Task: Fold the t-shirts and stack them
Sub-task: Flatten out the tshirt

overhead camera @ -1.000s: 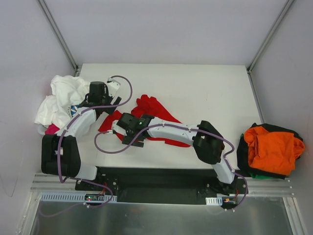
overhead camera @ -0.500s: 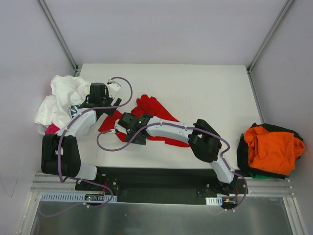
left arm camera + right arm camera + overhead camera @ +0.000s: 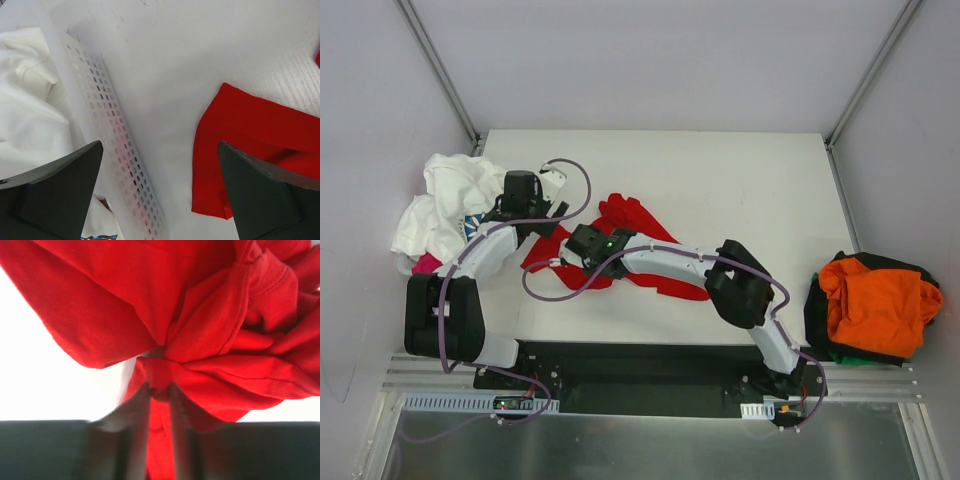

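My right end effector is clamped on a bunched fold of the red t-shirt, its two fingers blurred in the wrist view and drawn close together with the cloth pinched between them. In that view the red fabric gathers into creases just above the pinch and fills the upper part of the frame, with the white desk showing to the left. From above, the red t-shirt lies crumpled left of the centre of the desk, and my right arm reaches across it from the lower right. My left end effector is apart, holding nothing, and hovers just beside the shirt's left edge. Between its dark fingers I see bare desk and one flat red corner of the shirt at the right of the wrist view. To the left of that stands the perforated wall of a pale basket, with white t-shirts heaped behind it at the upper left of the overhead frame. A blue print and a bit of pink cloth show low in the heap. At the far right an orange t-shirt rests on a dark one
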### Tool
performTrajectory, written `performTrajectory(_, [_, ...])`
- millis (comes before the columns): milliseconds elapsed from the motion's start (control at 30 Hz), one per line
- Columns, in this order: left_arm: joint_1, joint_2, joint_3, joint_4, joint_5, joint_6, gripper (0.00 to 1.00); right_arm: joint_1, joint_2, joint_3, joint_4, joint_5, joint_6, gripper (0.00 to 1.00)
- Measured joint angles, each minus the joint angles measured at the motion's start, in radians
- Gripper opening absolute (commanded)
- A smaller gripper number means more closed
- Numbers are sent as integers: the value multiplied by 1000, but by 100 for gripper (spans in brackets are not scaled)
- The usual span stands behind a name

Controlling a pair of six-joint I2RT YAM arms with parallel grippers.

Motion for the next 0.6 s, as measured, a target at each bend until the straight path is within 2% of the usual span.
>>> performTrajectory(33, [0, 0, -1, 1, 0, 0, 99, -3, 0, -4, 3, 2, 3, 6])
performTrajectory(100, [0, 0, -6, 8, 0, 0, 99, -6, 0, -12, 5, 6, 1, 1])
performTrajectory(600, [0, -5, -32, 9, 53, -17, 99, -40, -20, -97, 25, 47, -3, 1])
